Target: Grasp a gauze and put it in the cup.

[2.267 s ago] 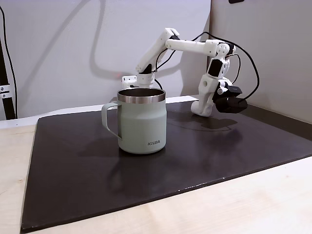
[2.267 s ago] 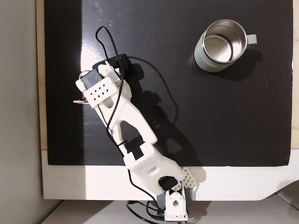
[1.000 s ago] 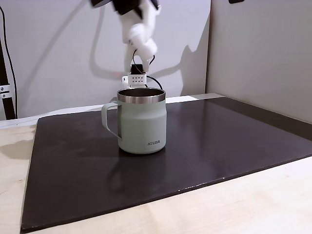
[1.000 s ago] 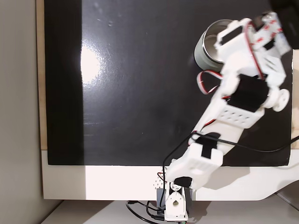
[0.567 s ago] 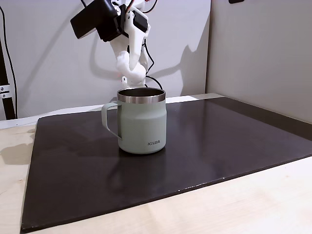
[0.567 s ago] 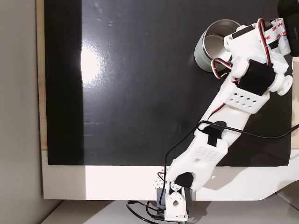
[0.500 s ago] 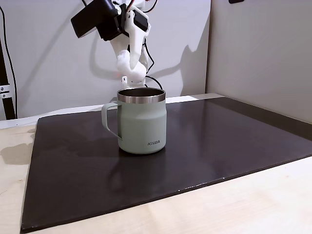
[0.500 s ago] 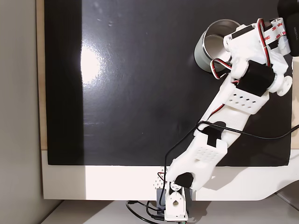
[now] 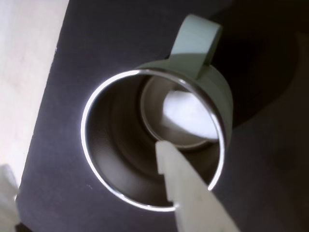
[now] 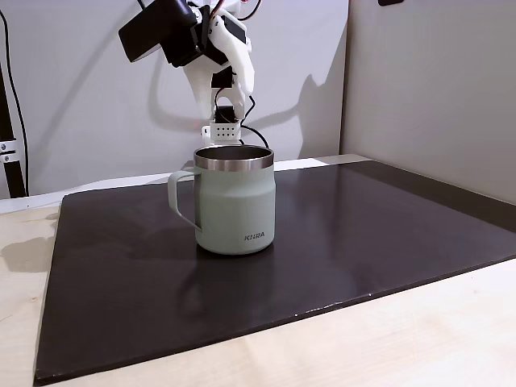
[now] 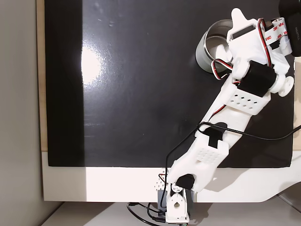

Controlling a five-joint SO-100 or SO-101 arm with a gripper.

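The sage-green cup [image 10: 235, 201] with its steel rim stands on the black mat [image 10: 363, 234]; the arm partly covers it in the view from above [image 11: 210, 47]. My gripper [image 10: 230, 93] hangs open right over the cup's mouth. In the wrist view I look straight down into the cup [image 9: 212, 92]. One white finger [image 9: 186, 188] reaches over the rim, and the other shows at the lower left edge. A white, blurred patch on the cup's floor is the gauze [image 9: 188, 115]. Nothing sits between the fingers.
The black mat [image 11: 141, 80] lies on a light wooden table [image 10: 403, 339]. The arm's base [image 11: 176, 207] stands at the mat's near edge in the view from above. Grey walls rise behind and to the right of the mat.
The arm swung from the mat's left side in the view from above to over the cup. In the last half second the gripper opened, and the white roll it held no longer hangs under it.
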